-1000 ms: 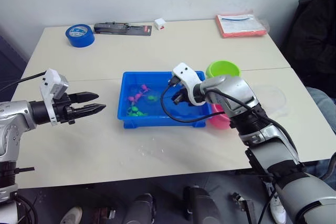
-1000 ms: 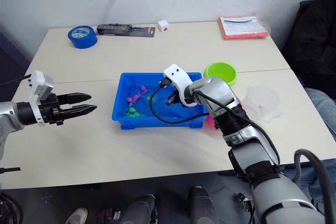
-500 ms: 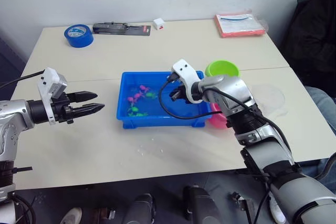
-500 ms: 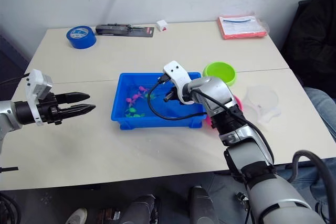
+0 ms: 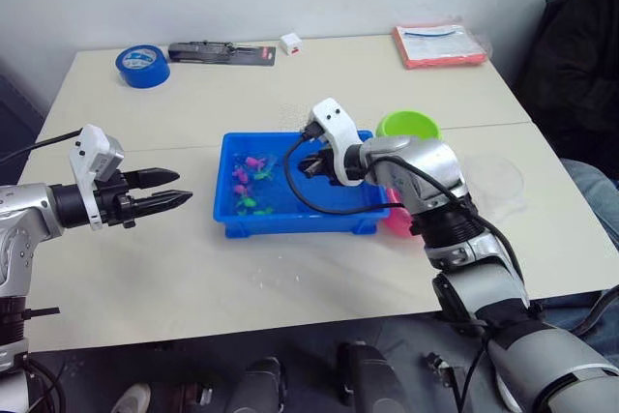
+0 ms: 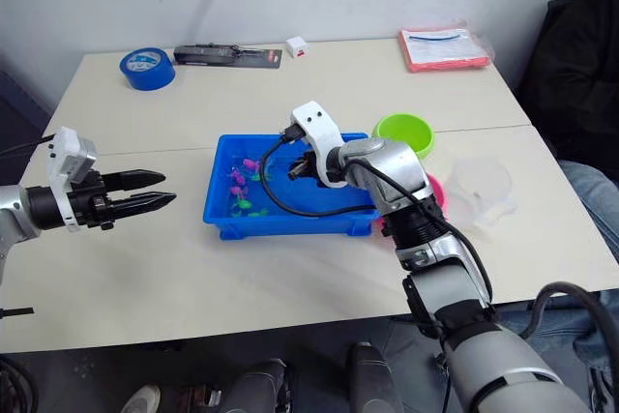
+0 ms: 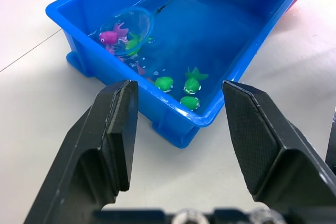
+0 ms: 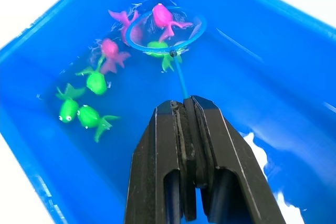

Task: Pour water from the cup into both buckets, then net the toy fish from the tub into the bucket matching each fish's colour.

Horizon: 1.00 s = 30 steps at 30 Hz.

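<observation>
The blue tub (image 5: 290, 225) sits mid-table with water and several pink and green toy fish (image 8: 92, 82) in it. My right gripper (image 8: 188, 109) is over the tub, shut on the thin handle of the net (image 8: 165, 30). The hoop is dipped among the fish at the tub's left end, with a pink fish (image 8: 164, 17) inside it and a green fish (image 8: 167, 52) at its rim. My left gripper (image 5: 172, 191) hangs open left of the tub, holding nothing. The green bucket (image 5: 411, 125) and the pink bucket (image 5: 399, 221) stand right of the tub, the pink one partly behind my right arm. The clear cup (image 6: 481, 188) stands further right.
A blue tape roll (image 5: 142, 65), a black packaged tool (image 5: 221, 52) and a small white box (image 5: 290, 43) lie along the back edge. A pink packet (image 5: 440, 45) lies at the back right. A dark jacket (image 5: 580, 65) hangs beyond the table's right side.
My right gripper has carried the net leftwards through the tub to the fish cluster, and a pink fish now lies in the hoop. The left arm has held still.
</observation>
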{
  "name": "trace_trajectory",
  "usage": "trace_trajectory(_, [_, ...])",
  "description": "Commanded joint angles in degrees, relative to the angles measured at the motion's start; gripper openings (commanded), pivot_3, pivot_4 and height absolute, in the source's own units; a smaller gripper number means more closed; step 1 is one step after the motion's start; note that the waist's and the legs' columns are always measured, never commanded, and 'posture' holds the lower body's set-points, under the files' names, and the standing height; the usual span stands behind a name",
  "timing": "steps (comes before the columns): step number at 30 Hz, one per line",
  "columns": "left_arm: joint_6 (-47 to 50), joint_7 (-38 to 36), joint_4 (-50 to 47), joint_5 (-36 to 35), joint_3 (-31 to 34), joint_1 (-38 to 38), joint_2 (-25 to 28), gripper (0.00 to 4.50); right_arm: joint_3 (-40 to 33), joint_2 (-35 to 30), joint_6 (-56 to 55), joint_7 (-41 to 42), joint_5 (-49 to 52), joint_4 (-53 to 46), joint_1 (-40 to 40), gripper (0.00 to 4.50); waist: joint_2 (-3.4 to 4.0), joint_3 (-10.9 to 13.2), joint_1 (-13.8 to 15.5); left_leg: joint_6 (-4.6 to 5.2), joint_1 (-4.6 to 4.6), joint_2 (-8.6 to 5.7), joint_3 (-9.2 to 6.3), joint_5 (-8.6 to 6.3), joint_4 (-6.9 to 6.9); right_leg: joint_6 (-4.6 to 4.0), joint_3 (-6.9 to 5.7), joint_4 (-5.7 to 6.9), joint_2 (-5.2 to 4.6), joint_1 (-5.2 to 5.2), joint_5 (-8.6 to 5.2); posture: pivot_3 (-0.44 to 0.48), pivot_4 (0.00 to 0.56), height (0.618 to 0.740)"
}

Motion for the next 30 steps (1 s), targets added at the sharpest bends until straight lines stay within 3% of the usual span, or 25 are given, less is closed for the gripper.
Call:
trace_trajectory(1, [-0.27,-0.27,-1.57,-1.37,1.63,-0.71,1.05,2.79,-2.08,-2.27,1.31,0.89,1.72,-6.25,1.43,0.80,0.00,0.00,0.08,0.00,0.00,0.00,-0.02,0.00,0.01,0.00,0.00,0.00,0.00,0.02,0.00,0.000,0.150,0.737])
trace_trajectory(7, [-0.98,-1.80,-0.94,-1.45,0.27,-2.18,0.72,2.79,-3.81,-7.39,4.95,2.48,4.90,-15.27,5.68,0.80,0.00,0.00,0.22,0.00,0.00,-0.01,-0.01,0.00,0.01,0.00,0.02,-0.02,-0.01,0.02,0.00,0.000,0.150,0.737])
trace_trajectory(18, [-4.81,-6.46,2.19,0.10,-7.10,-9.26,-2.06,2.79,-13.88,-18.91,5.33,6.51,13.87,-33.37,17.73,0.80,0.00,0.00,1.61,0.01,-0.02,0.02,0.04,0.00,0.02,0.00,0.06,-0.13,0.01,0.06,0.00,0.000,0.150,0.737])
trace_trajectory(30, [-12.57,-12.73,14.06,4.32,-17.44,-23.87,-11.08,2.79,-38.47,-34.83,6.09,9.05,22.92,-45.64,32.19,0.80,-0.01,0.01,3.31,0.03,-0.04,0.00,0.04,-0.01,0.09,0.00,0.03,-0.24,0.01,0.16,0.00,0.000,0.150,0.737])
